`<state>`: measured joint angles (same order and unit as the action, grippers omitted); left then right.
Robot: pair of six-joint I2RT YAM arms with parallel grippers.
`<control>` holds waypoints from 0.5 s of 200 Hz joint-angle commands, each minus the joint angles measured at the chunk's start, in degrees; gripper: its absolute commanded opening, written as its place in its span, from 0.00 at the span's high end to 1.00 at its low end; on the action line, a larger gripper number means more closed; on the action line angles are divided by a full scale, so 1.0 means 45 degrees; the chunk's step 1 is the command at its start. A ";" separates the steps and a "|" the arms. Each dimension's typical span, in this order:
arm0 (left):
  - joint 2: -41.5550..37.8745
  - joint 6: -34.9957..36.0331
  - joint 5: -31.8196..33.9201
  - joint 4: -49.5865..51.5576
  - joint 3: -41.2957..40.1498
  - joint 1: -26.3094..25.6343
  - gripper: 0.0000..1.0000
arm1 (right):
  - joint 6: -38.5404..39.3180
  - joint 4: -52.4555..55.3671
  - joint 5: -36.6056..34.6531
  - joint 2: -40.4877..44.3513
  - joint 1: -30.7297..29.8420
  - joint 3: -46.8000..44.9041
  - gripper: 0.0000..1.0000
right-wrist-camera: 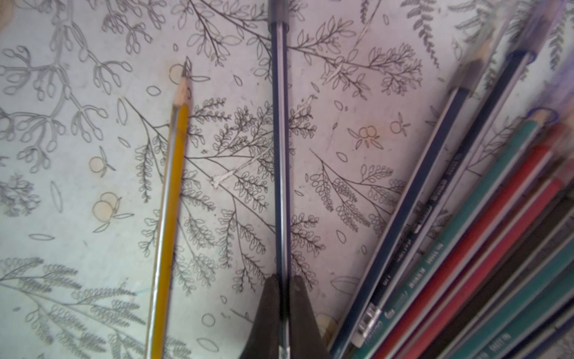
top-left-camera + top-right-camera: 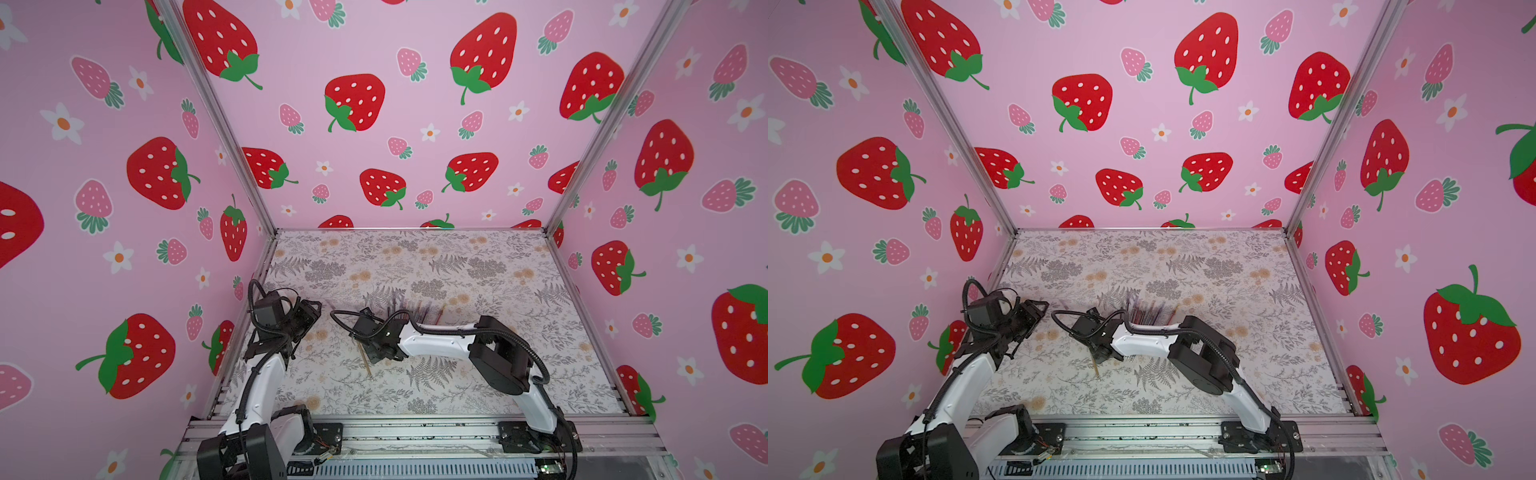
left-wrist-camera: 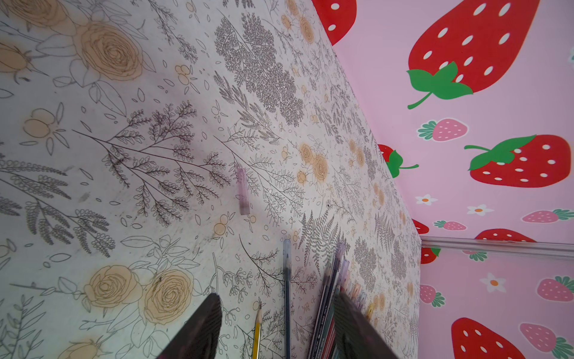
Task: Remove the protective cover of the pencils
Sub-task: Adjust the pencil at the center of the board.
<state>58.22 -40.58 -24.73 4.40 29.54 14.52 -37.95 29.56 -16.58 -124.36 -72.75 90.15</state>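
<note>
Pencils [image 1: 466, 248] lie fanned in a bundle on the floral table [image 2: 457, 270]. They are teal, red, dark blue and black, and some of their points are under clear covers. In both top views the bundle shows just behind my right forearm.

My right pincer [image 1: 282, 281] is clamped on the shaft of 1 dark blue pencil [image 1: 281, 155], its 2 fingers pressed against either side. That pencil sits apart from the bundle, and its far tip wears a translucent cover [image 1: 278, 12]. I cannot tell whether it is resting on the table or lifted off it.

Beside it, on the side away from the bundle, lies 1 yellow pencil [image 1: 169, 217] with its sharpened point bare.

My left pincer [image 3: 278, 300] hangs above the table with its fingers spread apart, gripping nothing. Its wrist view shows 1 loose pinkish cover [image 3: 243, 192] lying alone on the table, well beyond the pencil tips.
</note>
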 commanded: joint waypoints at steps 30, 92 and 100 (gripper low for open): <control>-0.0007 -0.0066 -0.0368 -0.0315 -0.0143 0.0077 0.39 | -0.0134 0.2034 0.0587 -0.1349 0.0228 0.0656 0.77; -0.0027 0.0022 -0.0383 -0.0256 -0.0119 0.0073 0.39 | 0.0348 0.2573 0.1138 -0.2680 0.0903 0.2199 0.77; -0.0027 0.0032 -0.0403 -0.0246 -0.0119 0.0071 0.39 | 0.0371 0.2571 0.1238 -0.2782 0.0959 0.2276 0.77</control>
<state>58.28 -40.58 -25.58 3.97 29.50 14.52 -37.17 34.59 -13.98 -130.67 -69.76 101.41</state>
